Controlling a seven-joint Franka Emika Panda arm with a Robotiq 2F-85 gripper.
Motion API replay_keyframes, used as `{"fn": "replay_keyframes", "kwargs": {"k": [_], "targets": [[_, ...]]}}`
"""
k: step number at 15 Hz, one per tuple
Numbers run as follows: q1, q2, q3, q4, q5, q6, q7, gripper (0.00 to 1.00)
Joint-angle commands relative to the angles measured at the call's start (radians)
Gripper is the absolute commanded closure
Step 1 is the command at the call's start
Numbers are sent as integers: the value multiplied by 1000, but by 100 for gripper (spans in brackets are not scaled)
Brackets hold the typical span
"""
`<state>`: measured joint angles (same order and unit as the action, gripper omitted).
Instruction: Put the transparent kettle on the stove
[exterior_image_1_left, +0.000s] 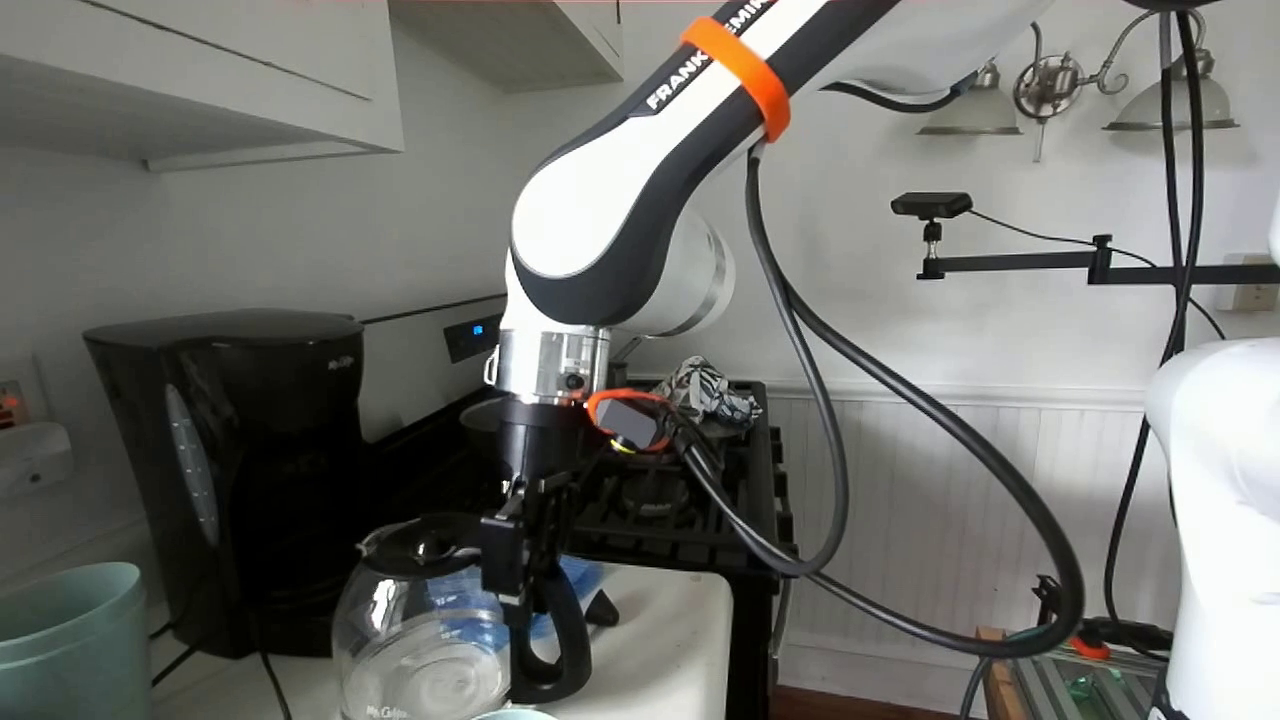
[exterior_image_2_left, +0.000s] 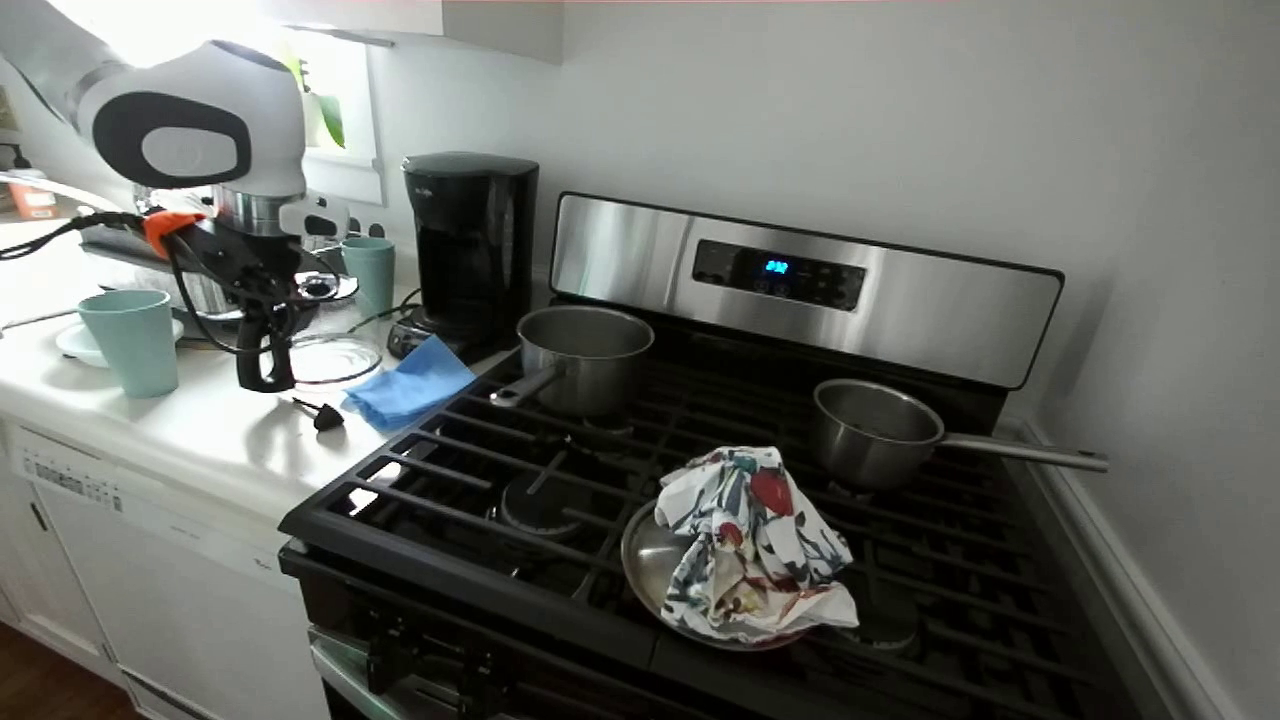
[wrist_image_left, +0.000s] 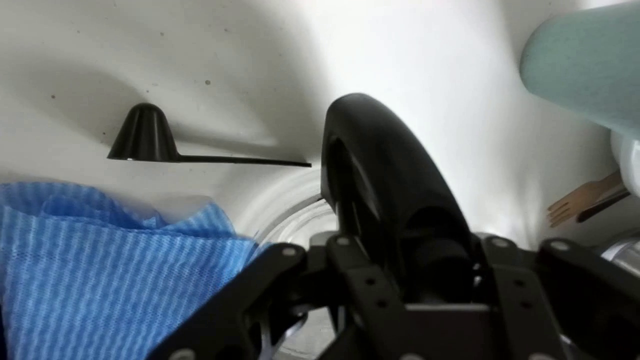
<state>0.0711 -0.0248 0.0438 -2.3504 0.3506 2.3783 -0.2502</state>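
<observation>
One gripper (wrist_image_left: 417, 245) clamps the dark handle (exterior_image_1_left: 577, 640) of the transparent kettle (exterior_image_1_left: 425, 635), lower left of centre in an exterior view, with the stove (exterior_image_1_left: 645, 530) above and to its right in the same frame.

The kettle (exterior_image_1_left: 415, 630) has a glossy glass belly.

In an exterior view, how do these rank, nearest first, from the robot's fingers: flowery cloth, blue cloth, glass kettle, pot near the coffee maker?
1. Glass kettle: its handle is between the fingers.
2. Blue cloth: on the counter, by the stove.
3. Pot near the coffee maker: on the stove's counter side.
4. Flowery cloth: farther across the stove, toward its front.
</observation>
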Motion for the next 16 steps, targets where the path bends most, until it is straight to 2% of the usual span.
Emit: {"fn": "replay_keyframes", "kwargs": {"k": [1,7,8,9,11,15,16], "targets": [[-5,14,-1,17,28,-8,-22,89],[-10,13,-4,22,-1,-24,11,91],[-10,12,-4,24,-5,-28,18,76],[-11,12,-4,25,-9,-32,23,41],[-10,14,-4,29,-11,-42,31,39],[-10,24,-3,39,-13,-86,57,12],[-10,27,-3,42,-14,-96,64,15]]}}
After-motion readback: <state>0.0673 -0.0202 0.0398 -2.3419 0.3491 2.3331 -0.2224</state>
